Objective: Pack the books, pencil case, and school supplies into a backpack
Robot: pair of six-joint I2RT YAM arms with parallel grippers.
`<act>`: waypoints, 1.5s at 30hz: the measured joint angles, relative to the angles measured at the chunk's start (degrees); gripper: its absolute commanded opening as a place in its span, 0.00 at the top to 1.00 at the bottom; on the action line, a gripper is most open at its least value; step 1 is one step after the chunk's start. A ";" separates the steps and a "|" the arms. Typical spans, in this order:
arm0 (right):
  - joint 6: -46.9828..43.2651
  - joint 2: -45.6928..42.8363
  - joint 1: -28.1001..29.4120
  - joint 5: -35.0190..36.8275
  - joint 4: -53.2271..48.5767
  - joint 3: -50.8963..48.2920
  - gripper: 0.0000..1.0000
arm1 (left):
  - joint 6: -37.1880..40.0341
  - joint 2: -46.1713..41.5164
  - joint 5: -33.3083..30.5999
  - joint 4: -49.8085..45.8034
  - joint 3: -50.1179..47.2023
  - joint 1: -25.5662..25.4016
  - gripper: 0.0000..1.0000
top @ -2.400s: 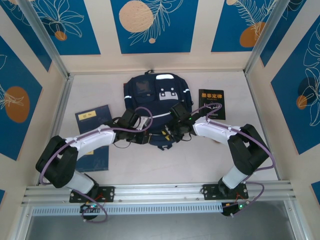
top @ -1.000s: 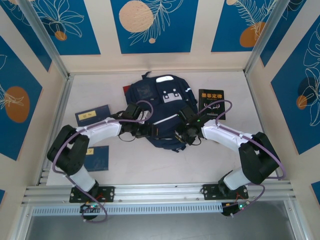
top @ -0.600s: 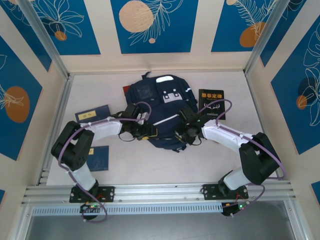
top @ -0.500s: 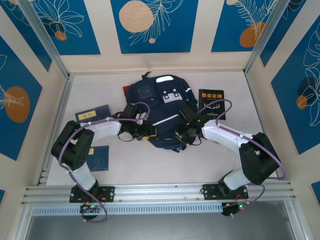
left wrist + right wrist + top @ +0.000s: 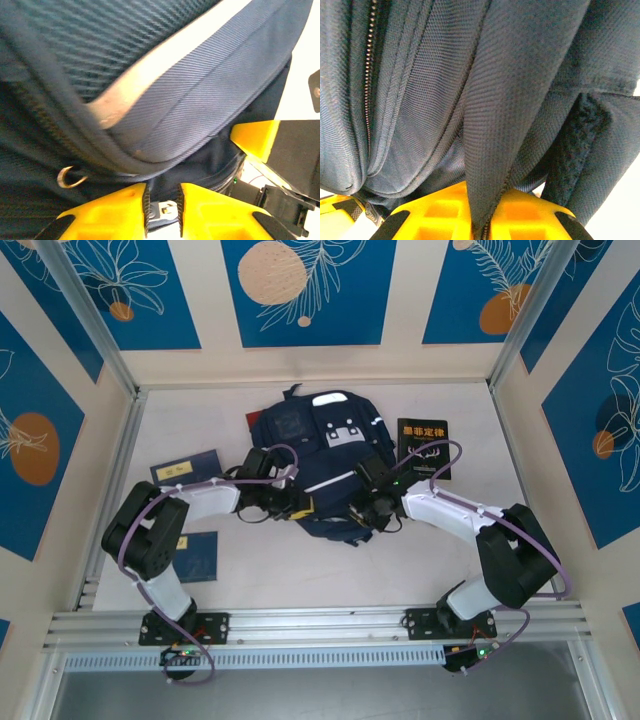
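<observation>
The navy backpack (image 5: 318,445) lies in the middle of the table, its near edge bunched up between both arms. My left gripper (image 5: 298,507) is at its lower left edge. In the left wrist view the yellow jaws of this gripper (image 5: 163,194) have closed to a narrow gap around a metal zipper pull (image 5: 169,210) and dark fabric. My right gripper (image 5: 363,512) is shut on a fold of backpack fabric (image 5: 500,150) that runs down between its fingers (image 5: 445,210). A black book (image 5: 424,447) lies to the right of the backpack. A dark blue book (image 5: 187,470) lies to its left. The pencil case is out of view.
A second dark blue book (image 5: 197,556) lies near the left arm's elbow. A metal ring (image 5: 67,177) hangs from the backpack's seam. Walls with blue panels close in the table on three sides, and an aluminium rail (image 5: 320,625) runs along the near edge.
The backpack has been turned slightly. Both arms moved to the right. Over the last second the left jaws narrowed around the zipper pull, while the right grip stayed the same.
</observation>
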 measured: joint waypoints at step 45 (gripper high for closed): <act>-8.44 14.34 7.96 -10.05 4.37 9.44 0.85 | -0.02 -0.79 -5.09 -3.41 -2.43 0.02 0.65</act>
